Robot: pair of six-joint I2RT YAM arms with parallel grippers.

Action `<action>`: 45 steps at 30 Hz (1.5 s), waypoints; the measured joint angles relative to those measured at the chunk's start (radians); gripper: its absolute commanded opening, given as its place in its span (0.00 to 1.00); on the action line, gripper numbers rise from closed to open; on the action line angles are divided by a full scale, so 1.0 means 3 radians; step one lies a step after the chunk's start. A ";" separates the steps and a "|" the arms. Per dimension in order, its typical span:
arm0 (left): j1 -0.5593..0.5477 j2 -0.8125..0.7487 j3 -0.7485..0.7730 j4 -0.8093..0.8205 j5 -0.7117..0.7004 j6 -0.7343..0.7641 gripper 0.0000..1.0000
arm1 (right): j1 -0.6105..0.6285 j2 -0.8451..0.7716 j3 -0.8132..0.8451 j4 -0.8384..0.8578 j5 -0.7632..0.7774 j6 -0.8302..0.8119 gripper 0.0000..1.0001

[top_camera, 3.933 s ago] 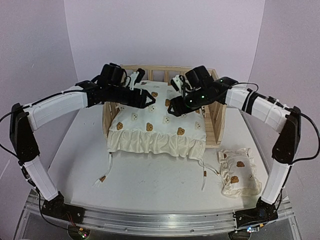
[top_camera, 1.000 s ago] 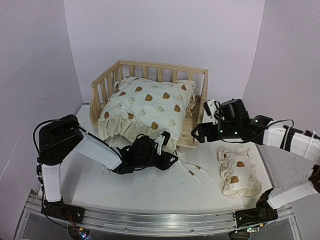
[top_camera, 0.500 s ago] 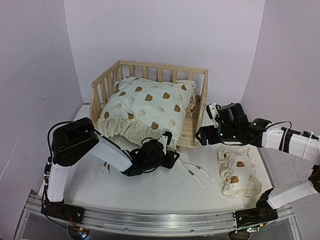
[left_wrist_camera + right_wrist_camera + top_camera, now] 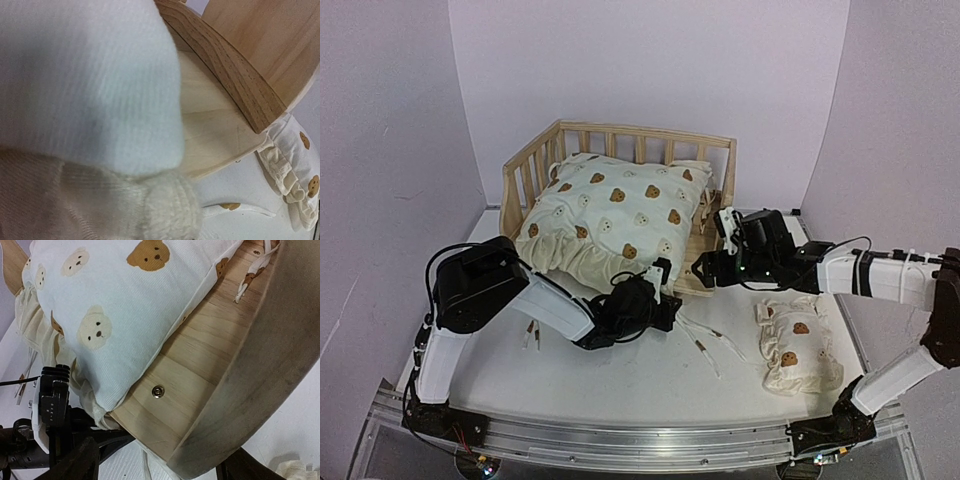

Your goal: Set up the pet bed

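The pet bed (image 4: 640,132) sits toward the back of the table (image 4: 620,390), left of centre. Its long railed back runs left to right and its open front faces the arms. The bear-print cushion (image 4: 610,215) lies skewed inside it, heaped against the left rail, and it leaves a strip of bare plank base along the right side. The right gripper (image 4: 705,270) is at the near end of the right side rail. Its fingers (image 4: 82,460) stand wide apart with the rail end between them, though I cannot tell whether the pads touch wood. The left gripper (image 4: 665,305) is pressed into the cushion's front frill, just in front of the base edge. Cloth fills its wrist view, and its jaws are nearly shut. The right arm is therefore the nearer one to the frame, which lies just beyond and to the left of it, and any squaring of the bed probably starts from that corner. The matching pillow (image 4: 795,345) lies near the right edge, well apart from the frame, with loose ties (image 4: 705,345) trailing between.
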 measured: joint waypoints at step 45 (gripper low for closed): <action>0.0375 -0.0848 -0.0354 -0.0022 0.1591 -0.0587 0.01 | 0.0323 -0.0028 -0.1743 0.1619 -0.0718 -0.0228 0.52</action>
